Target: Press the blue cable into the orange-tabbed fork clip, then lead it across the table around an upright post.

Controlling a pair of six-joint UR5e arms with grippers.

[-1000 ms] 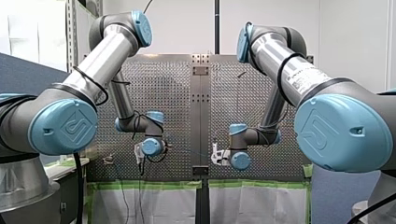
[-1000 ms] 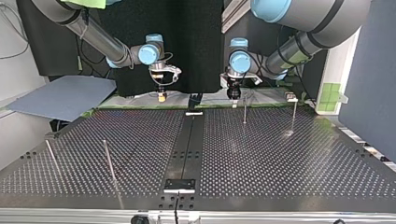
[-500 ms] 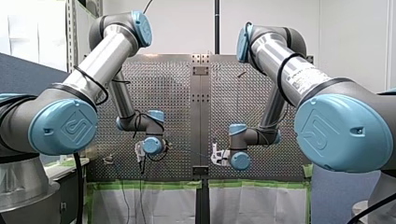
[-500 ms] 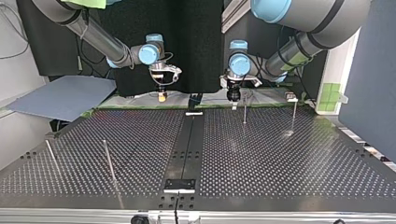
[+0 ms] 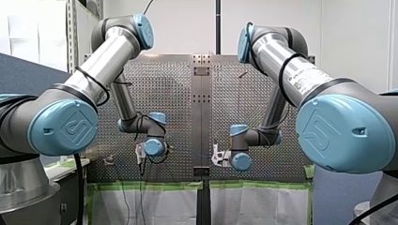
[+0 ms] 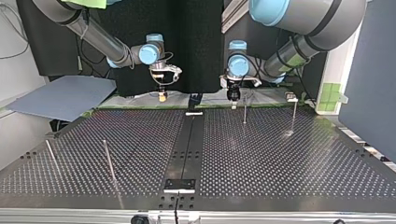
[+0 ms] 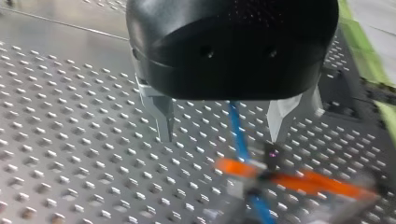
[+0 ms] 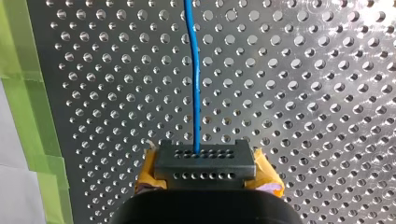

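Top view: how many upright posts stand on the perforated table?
4: inner far post and outer far post at the view's right; inner near post and outer near post at its left. The arms might hide more.

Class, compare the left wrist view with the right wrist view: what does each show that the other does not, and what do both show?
Only the left wrist view shows the orange-tabbed clip, blurred, ahead of my left gripper, whose metal fingers stand open on either side of the blue cable. Only the right wrist view shows my right gripper, with yellow pads, holding the dark block that the cable runs into. Both show the blue cable and the perforated table.
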